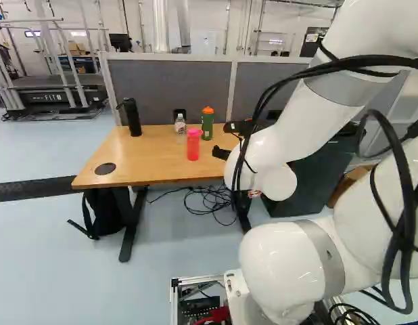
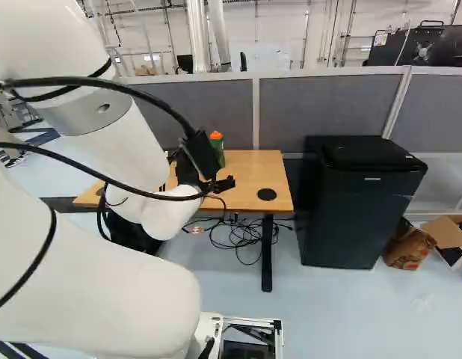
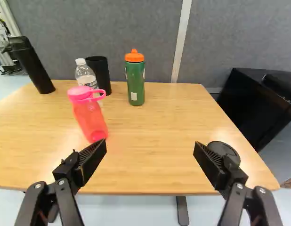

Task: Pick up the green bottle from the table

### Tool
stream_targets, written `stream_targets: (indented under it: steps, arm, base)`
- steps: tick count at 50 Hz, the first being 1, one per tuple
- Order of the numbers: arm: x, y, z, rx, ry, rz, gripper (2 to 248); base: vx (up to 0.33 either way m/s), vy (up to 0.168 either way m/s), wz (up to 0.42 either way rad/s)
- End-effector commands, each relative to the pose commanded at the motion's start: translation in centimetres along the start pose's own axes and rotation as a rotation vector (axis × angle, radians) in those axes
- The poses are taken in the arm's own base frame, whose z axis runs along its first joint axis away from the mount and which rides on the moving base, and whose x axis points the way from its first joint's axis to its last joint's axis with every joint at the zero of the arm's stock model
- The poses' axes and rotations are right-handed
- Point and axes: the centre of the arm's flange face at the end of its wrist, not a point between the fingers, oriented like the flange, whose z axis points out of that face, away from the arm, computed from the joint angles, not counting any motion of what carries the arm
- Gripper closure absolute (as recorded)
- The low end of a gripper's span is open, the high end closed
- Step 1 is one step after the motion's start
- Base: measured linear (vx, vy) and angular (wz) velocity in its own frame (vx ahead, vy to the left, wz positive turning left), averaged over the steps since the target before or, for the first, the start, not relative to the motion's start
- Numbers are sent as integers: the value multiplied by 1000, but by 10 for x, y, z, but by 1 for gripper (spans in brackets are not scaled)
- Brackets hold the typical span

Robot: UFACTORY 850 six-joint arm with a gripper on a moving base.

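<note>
The green squeeze bottle (image 3: 135, 84) stands upright at the far side of the tabletop (image 3: 159, 157), right of the clear water bottle (image 3: 85, 75) and black tumbler (image 3: 100, 74), and farther back than the pink bottle (image 3: 90, 115). The hand (image 3: 150, 145) has its fingers spread wide, gripping nothing. The green walls look like smooth plastic, probably a bit yielding and slippery; how full it is, hence its weight, I cannot tell. Best to take it mid-body, below the orange cap (image 3: 134, 57), firmly but without crushing.

Base cams L/R behind arm (image 1: 300, 128), angled down at table (image 1: 145, 156) (both catch it); wrist cam closer.
</note>
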Motion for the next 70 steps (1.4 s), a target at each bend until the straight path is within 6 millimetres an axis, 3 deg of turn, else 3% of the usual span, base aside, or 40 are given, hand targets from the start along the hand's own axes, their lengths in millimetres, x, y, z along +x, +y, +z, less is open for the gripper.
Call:
stream_targets:
  steps: [11, 22, 46, 70]
  arm:
    - [0, 0, 0, 0, 0, 0, 3]
    - [8, 7, 16, -21, -8, 7, 3]
    - [27, 21, 59, -50, -19, 13, 3]
    - [43, 24, 104, 72, -23, -103, 3]
  base:
    - [203, -99, -6]
    - [55, -32, -8]
    - [0, 0, 0]
    - [0, 0, 0]
